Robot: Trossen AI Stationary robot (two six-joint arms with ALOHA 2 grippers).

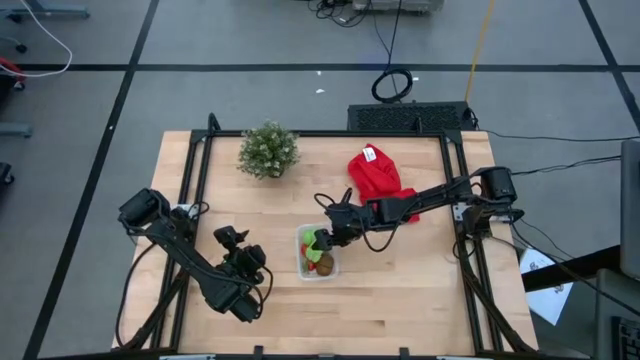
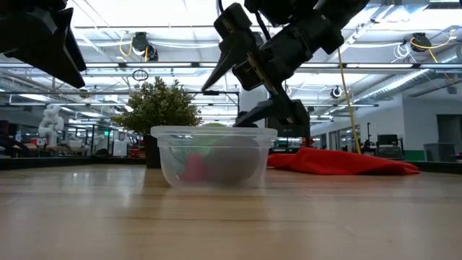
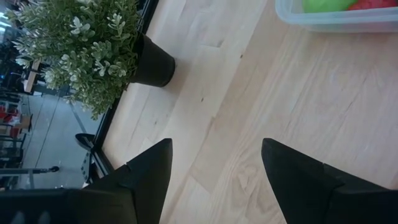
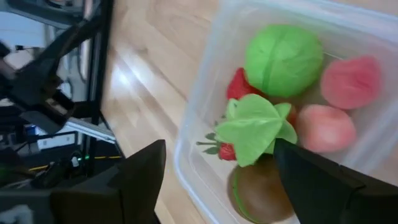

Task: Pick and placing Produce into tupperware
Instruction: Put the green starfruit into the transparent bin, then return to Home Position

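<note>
- Pale wooden counter (image 1: 400, 290) stands on a grey floor crossed by dark lines, with cables trailing beyond its far edge.
- Left gripper (image 1: 262, 287) waits near the counter's front left, its fingers (image 3: 149, 171) spread wide over bare wood, holding nothing.
- Potted plant (image 1: 268, 150) sits toward the far left.
- Tupperware (image 1: 303, 266) rests at the counter's middle, holding the produce (image 4: 283, 59): green pieces, red strawberries, pink ones and a brown oval.
- Right gripper (image 1: 322, 240) hovers over the tub's far end, fingers (image 4: 317, 180) parted wide, nothing between them.
- Red cloth (image 1: 378, 178) lies farther back to the right.
</note>
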